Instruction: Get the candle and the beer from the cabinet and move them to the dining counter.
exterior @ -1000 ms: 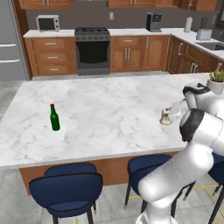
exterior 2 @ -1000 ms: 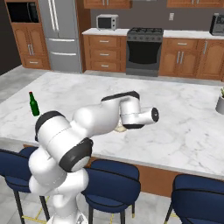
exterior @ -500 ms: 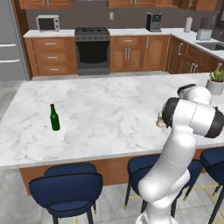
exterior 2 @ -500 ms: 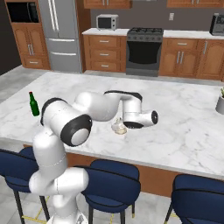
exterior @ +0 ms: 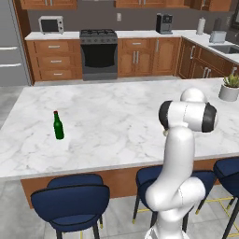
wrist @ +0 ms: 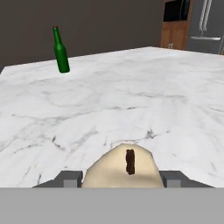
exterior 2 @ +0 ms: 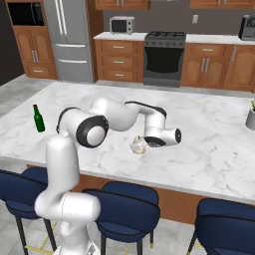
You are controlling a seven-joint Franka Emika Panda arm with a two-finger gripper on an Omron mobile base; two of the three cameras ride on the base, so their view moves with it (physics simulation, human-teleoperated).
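Dining counter [exterior 2: 214,144]: big white marble top, grey veins, wooden base, navy stools [exterior: 70,205] along the near edge. Beer [exterior: 58,125], a slim dark green glass bottle with a red cap, stands upright on the marble near the counter's left end, well apart from the arm. Candle [wrist: 124,168]: small, cream, rounded stub with a dark wick, low over or on the marble near the front edge; contact with the top unclear. Gripper [exterior 2: 140,145] lies low and horizontal, candle sitting right between its two dark fingertips [wrist: 70,178], jaws partly apart and closed around it. Small potted plant [exterior: 229,87], white pot, at the counter's far right.
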